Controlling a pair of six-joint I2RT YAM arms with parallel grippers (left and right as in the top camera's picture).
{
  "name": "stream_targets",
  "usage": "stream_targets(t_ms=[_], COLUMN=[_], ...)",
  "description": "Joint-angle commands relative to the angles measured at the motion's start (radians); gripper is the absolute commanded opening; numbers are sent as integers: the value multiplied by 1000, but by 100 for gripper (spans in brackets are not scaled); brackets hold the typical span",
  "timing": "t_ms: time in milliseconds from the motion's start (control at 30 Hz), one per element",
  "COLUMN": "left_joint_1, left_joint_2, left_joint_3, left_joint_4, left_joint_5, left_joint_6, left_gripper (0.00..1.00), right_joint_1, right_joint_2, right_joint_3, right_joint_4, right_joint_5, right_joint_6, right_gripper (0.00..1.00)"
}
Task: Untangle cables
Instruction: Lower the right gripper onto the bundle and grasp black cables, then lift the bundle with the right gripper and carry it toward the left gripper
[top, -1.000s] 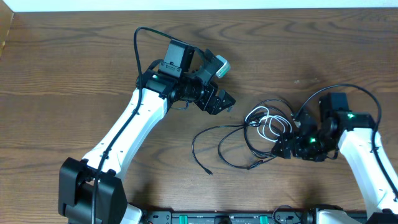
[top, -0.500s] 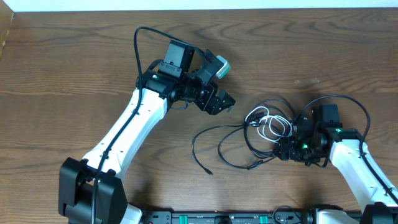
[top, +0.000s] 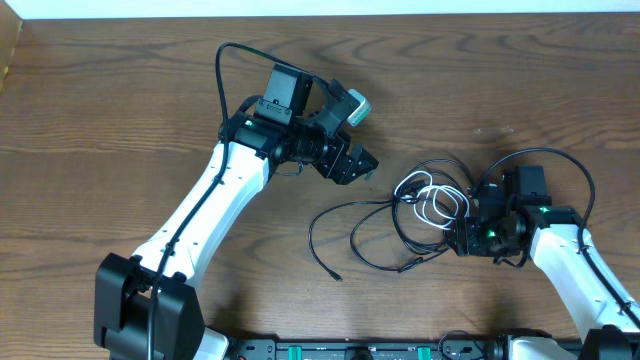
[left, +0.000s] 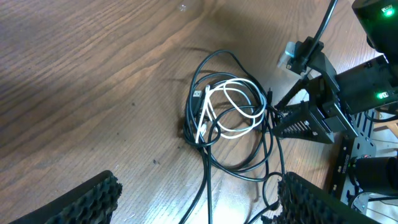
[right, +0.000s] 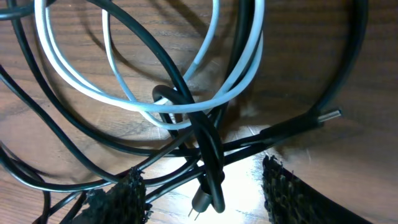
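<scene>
The cables lie in a tangle (top: 425, 205) on the wooden table, right of centre: black loops (left: 211, 81) with a shorter white cable (top: 428, 197) wound through them. One long black strand trails left to a free plug (top: 335, 275). My right gripper (top: 462, 238) is low at the tangle's right edge, jaws apart and straddling crossed black strands (right: 208, 155) and a small pronged plug (right: 198, 206); the white cable (right: 205, 68) loops just beyond. My left gripper (top: 358, 160) hovers open to the upper left of the tangle, nothing between its fingers (left: 93, 199).
Thick black wires (top: 222, 70) belonging to the arms arch over the left arm and the right arm (top: 560, 160). Bare wood lies around the tangle. A metal-tipped black cable end (right: 326, 116) lies right of the knot.
My right arm shifted left and down onto the tangle's edge, and its jaws have narrowed around the black strands. The left arm has not moved.
</scene>
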Motion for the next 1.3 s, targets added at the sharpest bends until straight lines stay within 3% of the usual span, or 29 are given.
stream_targets(t_ms=[0, 133, 167, 200, 333, 533, 733, 900, 1267], left_joint_1=[-1, -1, -1, -1, -1, -1, -1, -1, -1], left_joint_2=[5, 5, 5, 5, 5, 5, 5, 5, 5], left_joint_3=[15, 15, 15, 15, 15, 15, 15, 15, 15], left_joint_4=[-1, -2, -2, -2, -2, -13, -12, -12, -12], left_joint_5=[-5, -6, -5, -5, -5, -6, -5, -5, -5], left_joint_6=[13, 13, 13, 13, 13, 13, 13, 13, 13], left_gripper=[82, 82, 82, 82, 82, 82, 82, 82, 82], right_joint_1=[16, 16, 16, 16, 16, 15, 16, 16, 16], right_joint_2=[0, 0, 0, 0, 0, 0, -1, -1, -1], right_joint_3=[-6, -14, -19, -21, -46, -61, -39, -31, -31], right_joint_4=[-10, -15, -11, -8, 36, 79, 188, 271, 388], right_joint_5=[16, 8, 7, 3, -33, -48, -33, 109, 259], right_joint_6=[-26, -30, -30, -30, -46, -27, 143, 275, 363], right_gripper=[51, 36, 17, 12, 5, 1, 1, 1, 1])
